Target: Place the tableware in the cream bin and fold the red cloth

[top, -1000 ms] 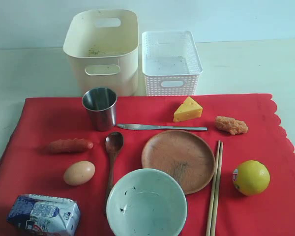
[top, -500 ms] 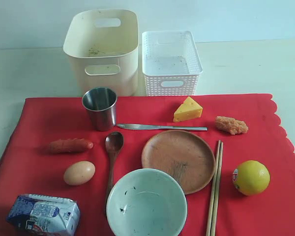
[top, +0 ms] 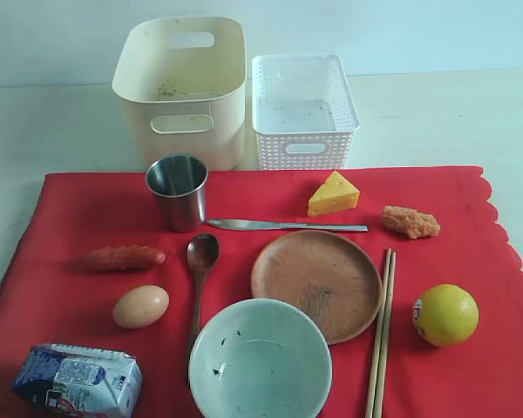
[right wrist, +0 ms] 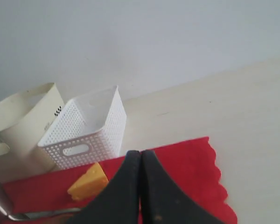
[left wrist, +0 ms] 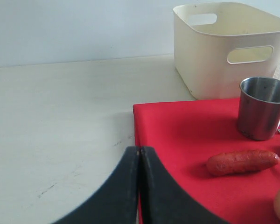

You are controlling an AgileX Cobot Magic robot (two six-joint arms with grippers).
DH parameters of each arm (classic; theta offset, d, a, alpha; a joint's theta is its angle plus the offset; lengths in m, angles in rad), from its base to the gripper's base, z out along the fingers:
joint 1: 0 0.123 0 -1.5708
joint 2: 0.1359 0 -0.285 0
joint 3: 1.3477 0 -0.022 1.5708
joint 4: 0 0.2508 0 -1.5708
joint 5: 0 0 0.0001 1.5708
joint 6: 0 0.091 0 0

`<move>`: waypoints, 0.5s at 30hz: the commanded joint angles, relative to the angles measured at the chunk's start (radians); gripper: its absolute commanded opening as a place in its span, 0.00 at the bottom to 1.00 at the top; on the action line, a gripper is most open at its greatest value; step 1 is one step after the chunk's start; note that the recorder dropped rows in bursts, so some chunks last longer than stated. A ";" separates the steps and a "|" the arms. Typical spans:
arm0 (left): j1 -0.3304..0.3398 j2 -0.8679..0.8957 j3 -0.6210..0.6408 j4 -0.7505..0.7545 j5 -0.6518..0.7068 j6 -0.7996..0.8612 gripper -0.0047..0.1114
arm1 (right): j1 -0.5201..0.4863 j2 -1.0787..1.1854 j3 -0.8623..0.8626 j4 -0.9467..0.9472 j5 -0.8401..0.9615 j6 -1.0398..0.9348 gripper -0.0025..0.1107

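Nearest, left gripper (left wrist: pixel 139 150): fingers pressed together, nothing held, over the left edge of the red cloth (top: pixel 70 226); right gripper (right wrist: pixel 141 153): also together and empty, nearer the right edge. At the cloth's near edge: one bowl (top: pixel 260 359), one milk carton (top: pixel 77 381); next, one pair of chopsticks (top: pixel 381 335) and one spoon (top: pixel 198 279), both pointing near to far; one egg (top: pixel 140 306), one lemon (top: pixel 444 314), one plate (top: pixel 316 283); further, one sausage (top: pixel 123 258), one knife (top: pixel 283 225) lying crosswise, one cheese wedge (top: pixel 333 194), one fried bit (top: pixel 410 222); then one cup (top: pixel 176 192), upright near the far edge, ahead of the left fingers, closer to that arm; probably not first to grab. Past the cloth, on the table (top: pixel 436 113): one cream bin (top: pixel 181 87) just behind the cup, no tableware inside yet; one white basket (top: pixel 302 109) beside it.
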 commanded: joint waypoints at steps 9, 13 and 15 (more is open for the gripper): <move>0.002 -0.006 -0.001 -0.005 -0.008 -0.002 0.06 | -0.004 0.689 -0.130 0.041 -0.036 -0.012 0.02; 0.002 -0.006 -0.001 -0.005 -0.008 -0.002 0.06 | -0.004 0.855 -0.208 0.039 -0.014 -0.036 0.12; 0.002 -0.006 -0.001 -0.005 -0.008 -0.002 0.06 | -0.004 0.894 -0.234 0.040 0.006 -0.043 0.17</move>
